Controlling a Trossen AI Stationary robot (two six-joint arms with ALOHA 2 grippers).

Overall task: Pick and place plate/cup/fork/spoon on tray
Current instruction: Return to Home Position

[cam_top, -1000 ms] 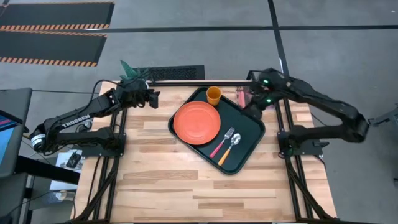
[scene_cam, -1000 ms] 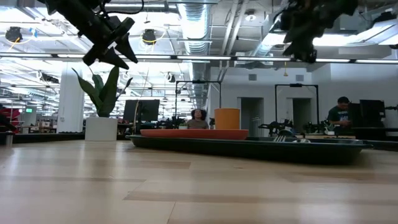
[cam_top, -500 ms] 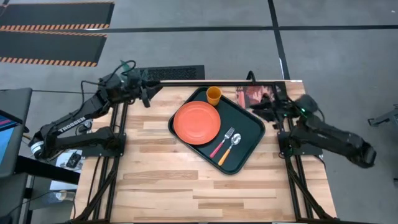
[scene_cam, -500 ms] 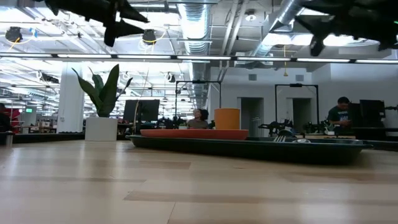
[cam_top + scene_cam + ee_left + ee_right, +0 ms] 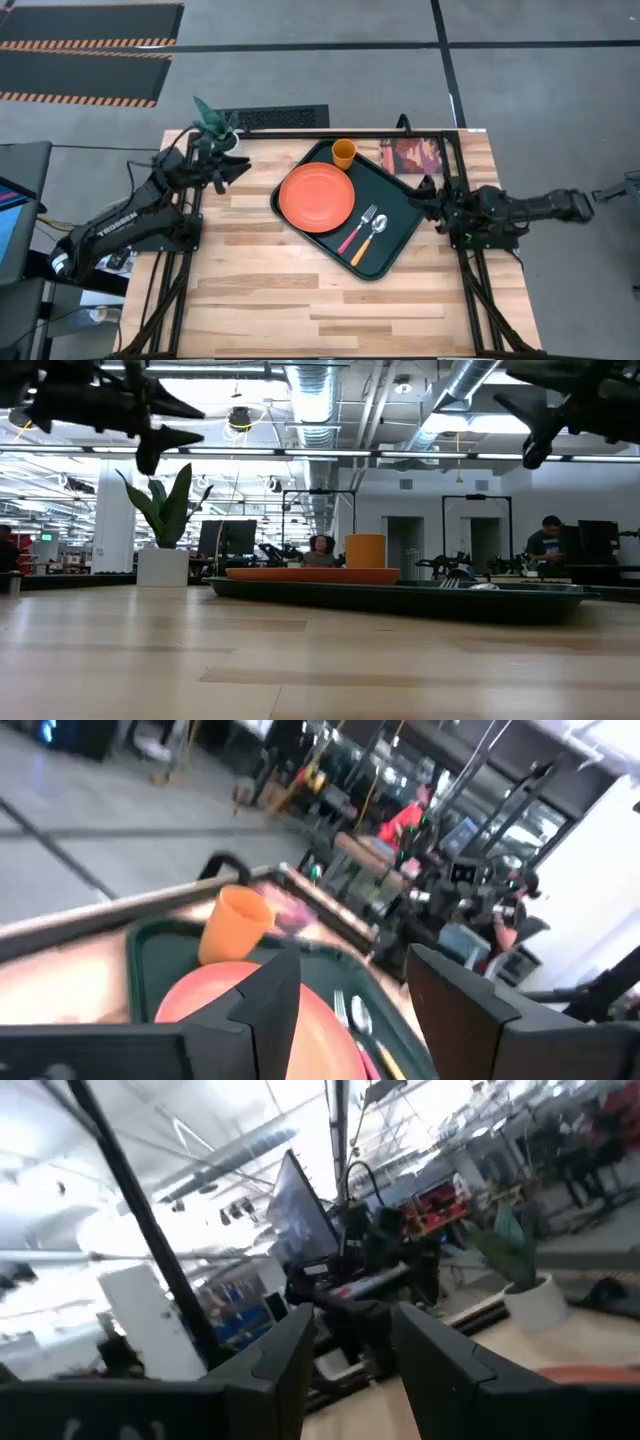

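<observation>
Tray (image 5: 402, 205) holding plate (image 5: 316, 197), cup (image 5: 343, 152), fork (image 5: 357, 229), spoon (image 5: 369, 241) lies between spread, empty left jaws and right jaws at opposite counter (image 5: 260, 290) edges, right nearer.

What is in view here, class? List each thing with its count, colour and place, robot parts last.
table: one, light wood, under everything.
tray: one, dark green-black, right of the table's middle, set askew.
plate: one, orange-red, on the tray's left half.
cup: one, orange-yellow, upright in the tray's far corner.
fork: one, pink handle, on the tray right of the plate.
spoon: one, orange handle, just right of the fork.
picture book: one, reddish, table's far right corner, off the tray.
plant: one, green, table's far left edge.
people: several, some in dark tops, far back in the room.
left tool: one, dark, open, raised near the plant.
right tool: one, dark, open, raised by the tray's right edge.
</observation>
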